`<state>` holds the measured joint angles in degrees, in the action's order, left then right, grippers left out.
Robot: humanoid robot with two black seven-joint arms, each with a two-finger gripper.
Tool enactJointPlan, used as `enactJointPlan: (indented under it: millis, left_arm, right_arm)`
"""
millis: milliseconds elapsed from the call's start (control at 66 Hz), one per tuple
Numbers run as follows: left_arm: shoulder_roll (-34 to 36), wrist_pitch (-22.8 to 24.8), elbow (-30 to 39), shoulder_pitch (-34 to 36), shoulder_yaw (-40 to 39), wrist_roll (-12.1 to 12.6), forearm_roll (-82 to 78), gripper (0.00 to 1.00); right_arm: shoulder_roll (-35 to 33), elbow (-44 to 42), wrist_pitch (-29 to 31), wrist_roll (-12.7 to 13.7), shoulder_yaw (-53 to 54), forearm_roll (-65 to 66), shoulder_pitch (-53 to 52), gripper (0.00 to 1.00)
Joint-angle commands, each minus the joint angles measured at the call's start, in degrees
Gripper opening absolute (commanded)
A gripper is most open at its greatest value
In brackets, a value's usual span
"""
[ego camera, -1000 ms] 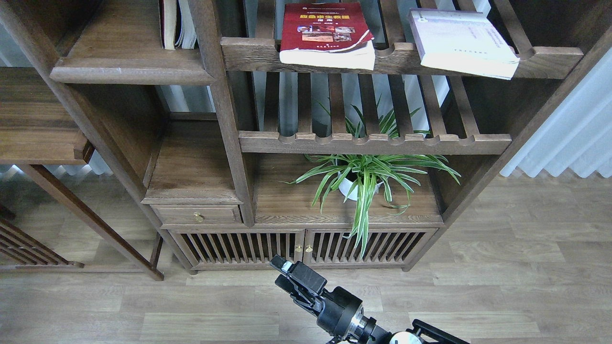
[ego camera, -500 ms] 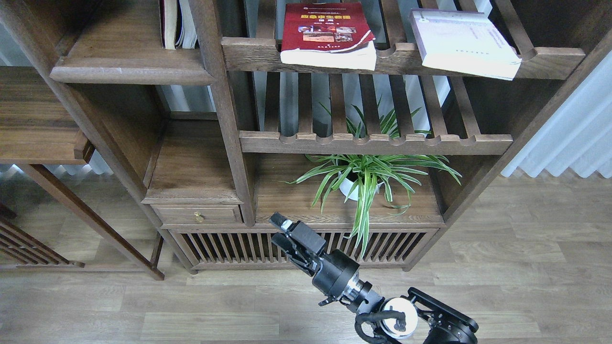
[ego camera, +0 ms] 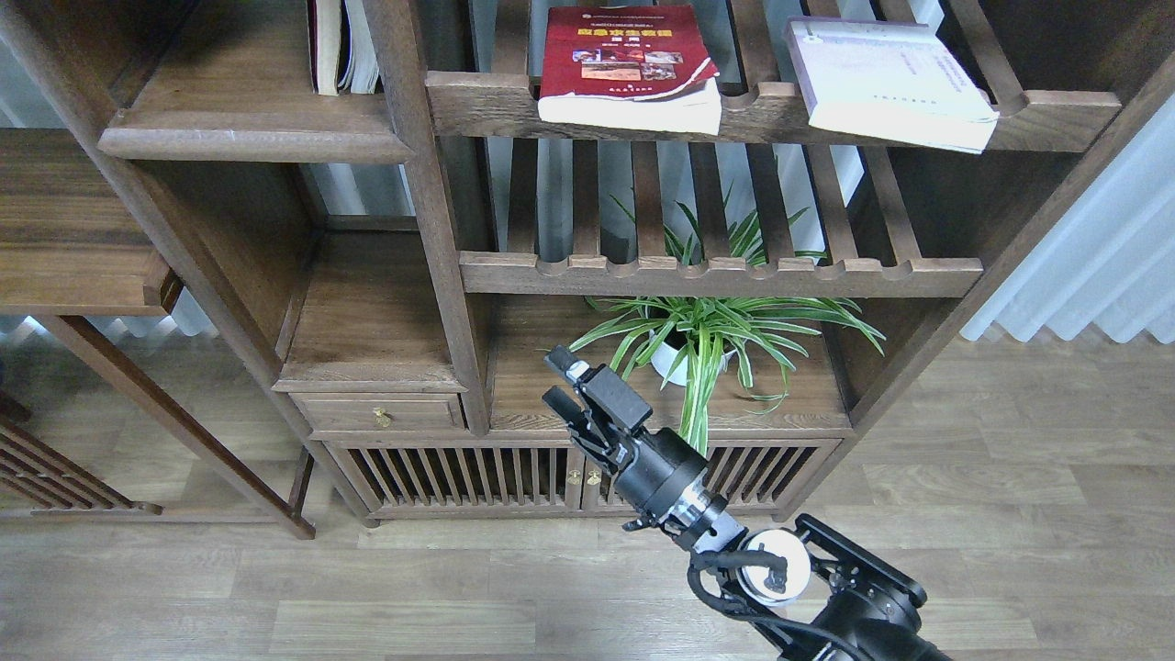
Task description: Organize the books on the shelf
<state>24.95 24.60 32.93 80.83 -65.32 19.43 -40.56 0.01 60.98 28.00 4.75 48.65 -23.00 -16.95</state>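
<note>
Head view: our right gripper (ego camera: 560,378) has climbed since a second ago, from floor level before the slatted cabinet doors (ego camera: 459,473) to just in front of the ledge by the potted plant (ego camera: 699,335). Its two fingers stand apart, nothing between them. Our left gripper is out of sight. Books unmoved: dark red book (ego camera: 628,64) lies flat on the upper slatted rack (ego camera: 762,106), lavender-white book (ego camera: 886,81) lies tilted to its right, overhanging the rail. More books stand upright on the solid shelf (ego camera: 248,138), upper left.
</note>
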Motion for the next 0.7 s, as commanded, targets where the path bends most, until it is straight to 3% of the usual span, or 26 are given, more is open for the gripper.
enactJointPlan:
  millis: [0, 682]
  left_arm:
    - [-0.7, 0.2, -2.0, 0.1, 1.8, -0.5, -0.1, 0.07]
    - [-4.0, 0.9, -2.0, -0.6, 4.2, -1.7, -0.5, 0.08]
  right_arm:
    - [0.0, 1.2, 0.0, 0.0, 2.0, -0.4, -1.9, 0.99]
    - [0.0, 2.5, 0.0, -0.1, 2.2, -1.3, -1.9, 0.99]
